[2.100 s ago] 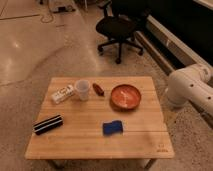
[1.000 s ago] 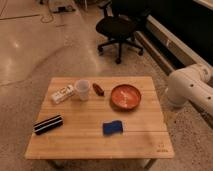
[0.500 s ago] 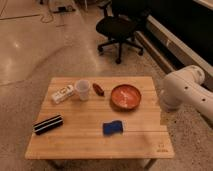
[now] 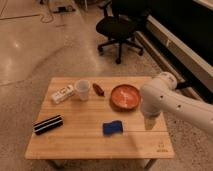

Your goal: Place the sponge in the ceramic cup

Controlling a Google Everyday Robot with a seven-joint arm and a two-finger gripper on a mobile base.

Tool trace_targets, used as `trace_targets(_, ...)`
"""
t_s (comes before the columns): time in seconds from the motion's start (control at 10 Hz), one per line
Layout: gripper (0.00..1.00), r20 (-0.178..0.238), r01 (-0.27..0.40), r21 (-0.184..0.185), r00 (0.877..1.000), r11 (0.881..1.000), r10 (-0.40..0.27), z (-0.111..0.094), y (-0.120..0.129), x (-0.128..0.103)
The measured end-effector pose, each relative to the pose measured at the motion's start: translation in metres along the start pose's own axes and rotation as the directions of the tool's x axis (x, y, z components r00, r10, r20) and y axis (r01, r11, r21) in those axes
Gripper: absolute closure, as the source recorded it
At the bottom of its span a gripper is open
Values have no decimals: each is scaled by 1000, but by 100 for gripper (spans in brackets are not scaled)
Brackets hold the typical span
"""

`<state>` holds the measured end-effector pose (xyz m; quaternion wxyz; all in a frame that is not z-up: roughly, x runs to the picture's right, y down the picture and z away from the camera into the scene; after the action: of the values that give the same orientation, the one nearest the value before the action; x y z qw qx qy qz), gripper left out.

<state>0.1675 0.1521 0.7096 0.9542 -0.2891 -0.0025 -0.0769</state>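
The blue sponge (image 4: 113,128) lies flat on the wooden table (image 4: 80,140), a little right of the middle and toward the front edge. The white ceramic cup (image 4: 82,90) stands upright at the back left of the table, well apart from the sponge. My white arm reaches in from the right. Its gripper (image 4: 150,122) hangs over the table's right part, to the right of the sponge and in front of the orange bowl. Nothing shows in the gripper.
An orange-red bowl (image 4: 125,96) sits at the back right. A brown item (image 4: 98,89) lies between cup and bowl. A white packet (image 4: 62,94) is left of the cup and a black striped bar (image 4: 48,124) is front left. A black office chair (image 4: 120,27) stands behind the table.
My arm has swung left from beside the table to over its right part, closer to the sponge. The objects on the table have not moved.
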Motion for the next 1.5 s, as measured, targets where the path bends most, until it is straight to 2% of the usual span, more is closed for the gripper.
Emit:
trace_targets(0.3,35,3,55,-5,999,998,-55,15,4,-37)
trace_targets(0.6,35,6,88,-27,996,996,-88,44,6,-75)
trace_targets(0.8,35,4,106,-48,994,993,-106,47,4,-89)
trace_targets(0.9,35,8,118,-53,993,992,-118,52,8,-89)
trace_targets(1.1,35,16,153,-49,988,987,-153,53,12,-94)
trace_targets(1.3,35,37,191,-50,981,980,-189,52,13,-119)
trace_targets(1.5,35,38,219,-55,975,974,-217,53,15,-127)
